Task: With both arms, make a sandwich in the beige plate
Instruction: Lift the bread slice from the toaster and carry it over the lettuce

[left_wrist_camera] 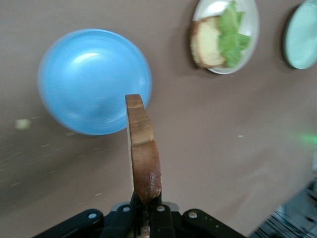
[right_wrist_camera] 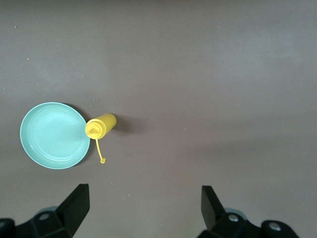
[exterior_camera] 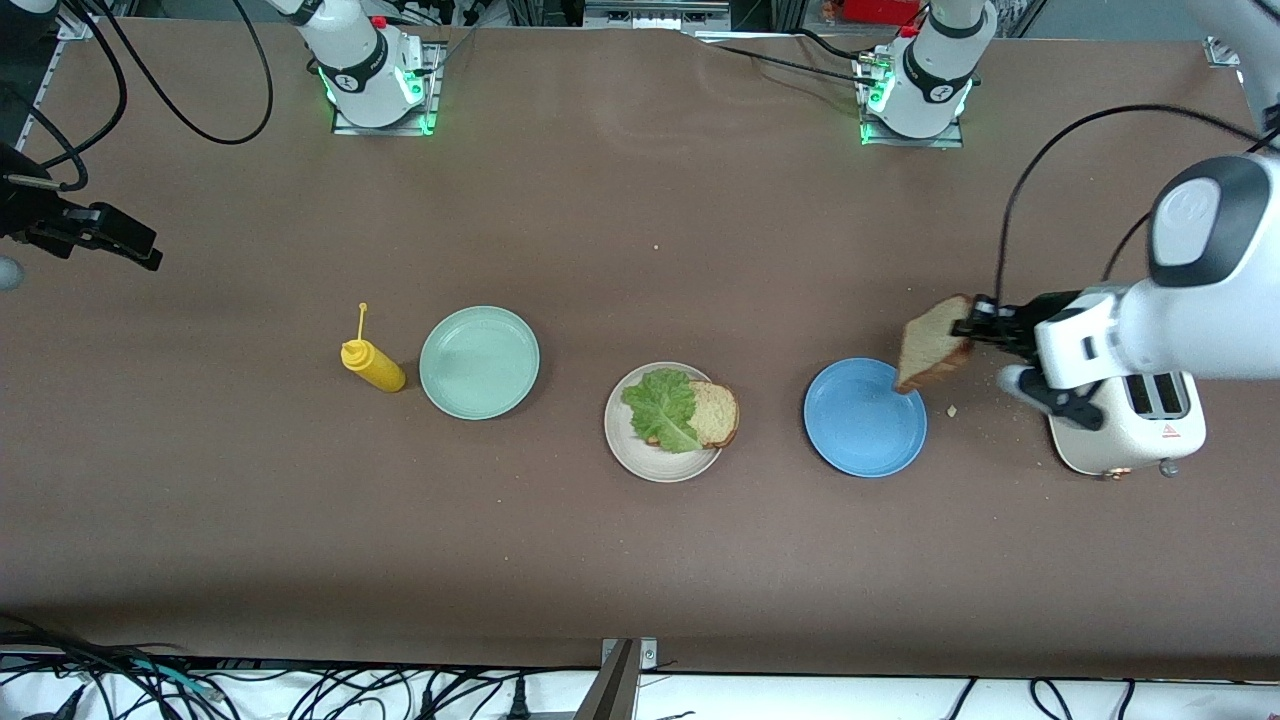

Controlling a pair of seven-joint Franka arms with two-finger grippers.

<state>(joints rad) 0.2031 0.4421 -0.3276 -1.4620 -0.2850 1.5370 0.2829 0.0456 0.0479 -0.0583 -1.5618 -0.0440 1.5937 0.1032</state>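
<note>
- While the beige plate [exterior_camera: 640,462] is sitting mid-bench with lettuce [exterior_camera: 662,407] on one slice [exterior_camera: 715,412], the left gripper [exterior_camera: 975,325] is clamping the second bread slice [exterior_camera: 932,343] over the blue plate [exterior_camera: 865,430]'s edge.
- Next, it likely needs carrying over the lettuce.
- Toaster [exterior_camera: 1140,425], mint-green plate [exterior_camera: 480,362] and mustard bottle [exterior_camera: 372,364] are standing clear.
- The right gripper [right_wrist_camera: 143,206] is waiting, jaws apart, near the bench's edge.

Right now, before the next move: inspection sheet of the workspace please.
Surface: brown table, crumb beside the blue plate.
Job's things: beige plate holds a bread slice with lettuce on top; second slice in the air.
Clutter: mint plate, mustard bottle, toaster.
Grippers: left gripper shut on the second slice over the blue plate's edge; right gripper open, waiting at the right arm's end.
Cables: along the table's edges.
Surroundings: two other robot arm mounts at the table's far edge.
</note>
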